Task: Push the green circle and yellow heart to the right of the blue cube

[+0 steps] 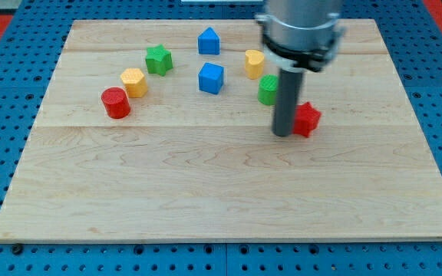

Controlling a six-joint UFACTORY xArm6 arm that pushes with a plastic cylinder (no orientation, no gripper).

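The blue cube (pixel 212 78) sits near the board's top middle. The green circle (pixel 268 90) stands to its right, partly hidden behind my rod. The yellow heart (pixel 255 64) lies just above the green circle, up and right of the blue cube. My tip (pixel 282 134) rests on the board below and slightly right of the green circle, touching or nearly touching the left side of a red star-shaped block (pixel 307 119).
A blue house-shaped block (pixel 209 41) is at the top. A green star (pixel 159 59), a yellow hexagon (pixel 133 81) and a red cylinder (pixel 116 103) run in an arc at the left. The wooden board (pixel 221 192) lies on a blue pegboard.
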